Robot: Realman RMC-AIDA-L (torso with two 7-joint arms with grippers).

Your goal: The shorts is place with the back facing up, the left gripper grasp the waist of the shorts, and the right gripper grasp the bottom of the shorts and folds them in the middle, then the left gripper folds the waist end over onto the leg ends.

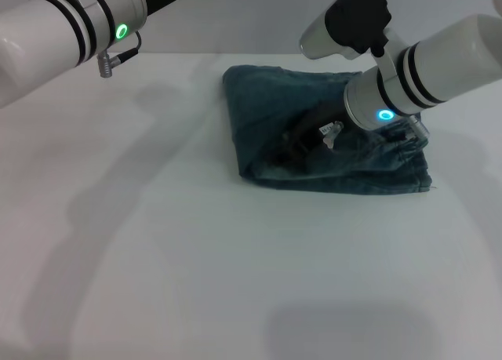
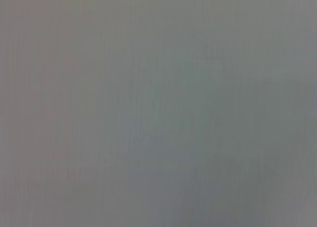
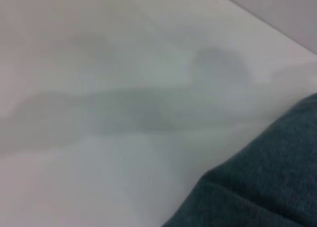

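On the white table [image 1: 157, 258], the folded shorts [image 1: 267, 117] show an unreadable white tag [image 1: 330, 130]; right pincer [image 1: 302, 144] state unclear

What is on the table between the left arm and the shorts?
Nothing: the head view shows only bare white table between the left arm and the folded shorts.

We see the shorts [image 1: 314, 140] folded on the table [image 1: 196, 258], right of centre, toward its far edge.
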